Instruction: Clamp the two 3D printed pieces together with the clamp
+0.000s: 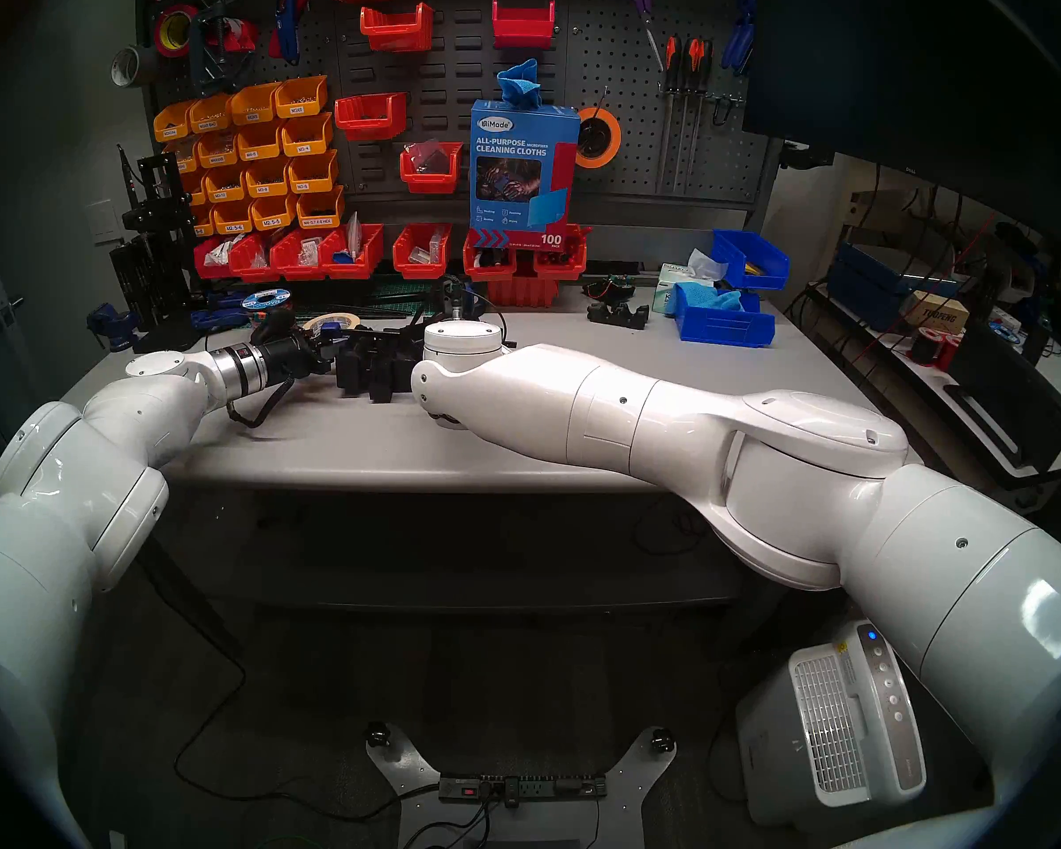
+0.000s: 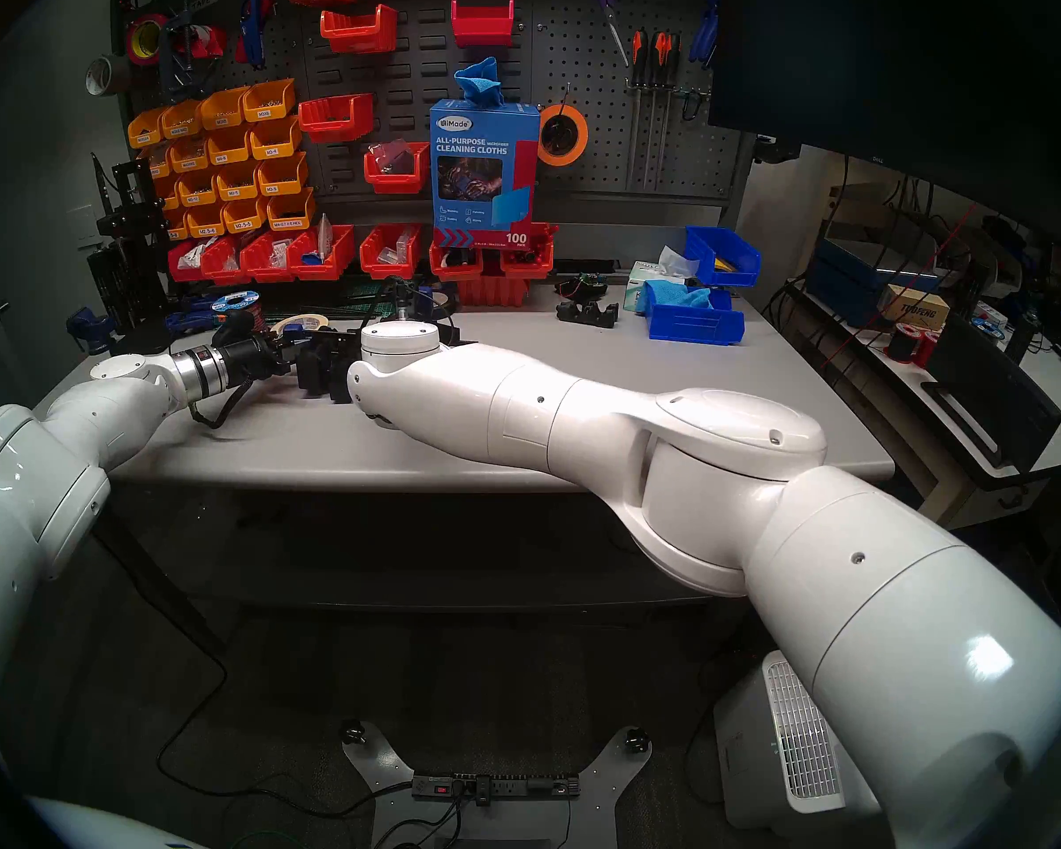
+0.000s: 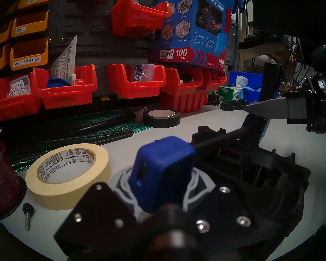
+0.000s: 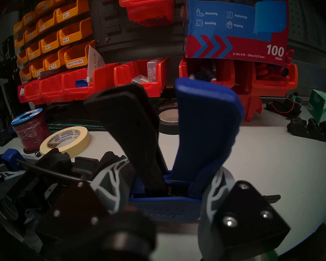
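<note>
Left gripper [image 3: 158,194] closed on clamp [image 3: 163,172] end jaw; right gripper [image 4: 158,194] shut on its body. Risk: bar riding over pieces [image 3: 252,172], squeezing nothing.

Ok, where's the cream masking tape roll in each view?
Head stereo left: masking tape roll, upper left of centre.
Head stereo right: same, shifted further left.
Left wrist: large, lower left.
Right wrist: left of centre.
Shared landmark: blue cleaning-cloths box, up and right of the roll in every view.
</note>
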{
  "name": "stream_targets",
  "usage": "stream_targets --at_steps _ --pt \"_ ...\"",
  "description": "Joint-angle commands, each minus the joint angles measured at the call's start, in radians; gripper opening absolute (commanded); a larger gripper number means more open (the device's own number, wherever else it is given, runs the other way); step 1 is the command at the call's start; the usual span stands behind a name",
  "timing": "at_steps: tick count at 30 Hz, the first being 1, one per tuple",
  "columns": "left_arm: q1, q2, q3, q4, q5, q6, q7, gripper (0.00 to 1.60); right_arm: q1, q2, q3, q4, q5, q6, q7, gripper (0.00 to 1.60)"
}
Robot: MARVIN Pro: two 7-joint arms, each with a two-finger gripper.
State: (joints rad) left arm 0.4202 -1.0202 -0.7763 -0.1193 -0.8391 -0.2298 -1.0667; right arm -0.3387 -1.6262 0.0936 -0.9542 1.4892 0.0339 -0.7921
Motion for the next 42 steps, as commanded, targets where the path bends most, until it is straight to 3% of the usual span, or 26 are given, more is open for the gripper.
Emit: stream_targets --at_steps 1,42 --pt "-0.056 -0.03 -0.006 -0.046 -0.005 -0.012 -0.022 0.0 0.014 -0.106 0.003 -0.045 0.007 0.004 0.059 0.0" --pt "-0.054 -0.021 -0.005 -0.047 0.002 -0.018 -0.012 0.0 0.033 -0.17 0.011 0.046 0.046 0.025 0.063 0.0"
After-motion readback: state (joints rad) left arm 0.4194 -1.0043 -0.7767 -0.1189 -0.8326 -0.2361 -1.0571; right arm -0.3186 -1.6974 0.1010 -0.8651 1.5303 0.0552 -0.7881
